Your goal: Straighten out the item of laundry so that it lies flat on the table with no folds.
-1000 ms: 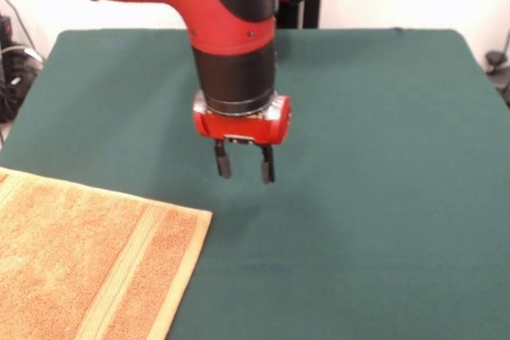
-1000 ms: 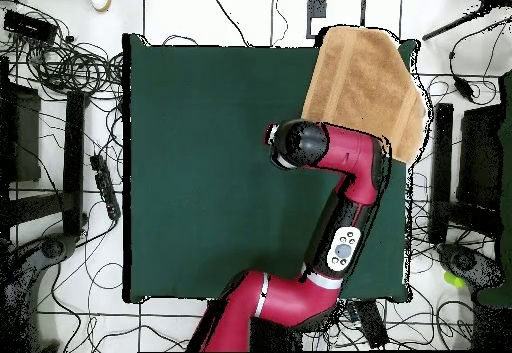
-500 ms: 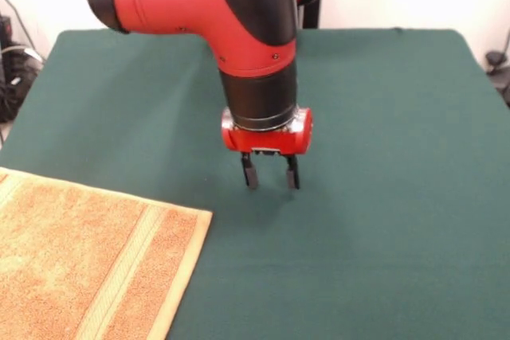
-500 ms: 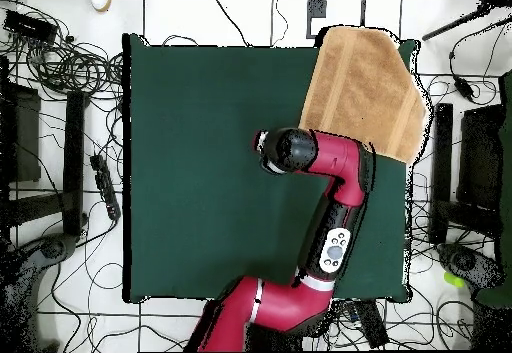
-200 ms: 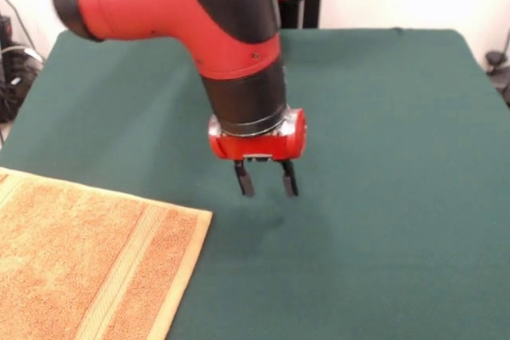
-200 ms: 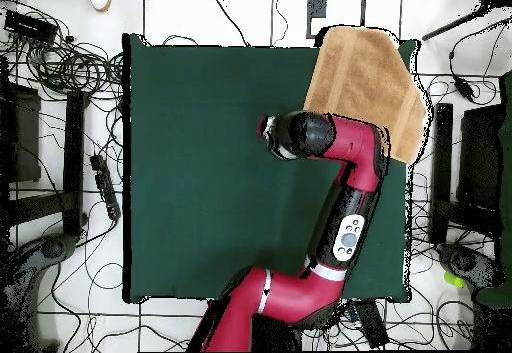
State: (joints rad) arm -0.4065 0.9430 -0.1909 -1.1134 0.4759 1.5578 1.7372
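Front view shows the claw [image 5: 265,178] hanging a little above the green surface [image 5: 382,157], pointing down at a slight tilt. Its two dark fingers [image 5: 244,181] are spread apart, with a clear gap between them, and nothing is held there. Under the claw there is a soft shadow on the cloth, so the tips seem not to touch the surface, though from this angle I cannot be fully sure. The red wrist ring sits just above the fingers, and the thick red and black arm [image 5: 199,13] rises from it and bends away to one side.

The towel [image 5: 80,268] lies close to the claw, lower and to the left of it in this view. It is orange-tan terry cloth, with a paler yellow-green stripe running along it and a pale hem at the edge that faces the claw. The part that shows looks flat, without wrinkles. Its nearest corner points toward the claw, but bare green cloth lies between them.

From the overhead view the claw itself is hidden under the round end of the arm [image 6: 300,135]. The towel [image 6: 360,79] is there just beside this end of the arm, on the corner of the surface [image 6: 200,169], and one edge of it reaches past the surface border.
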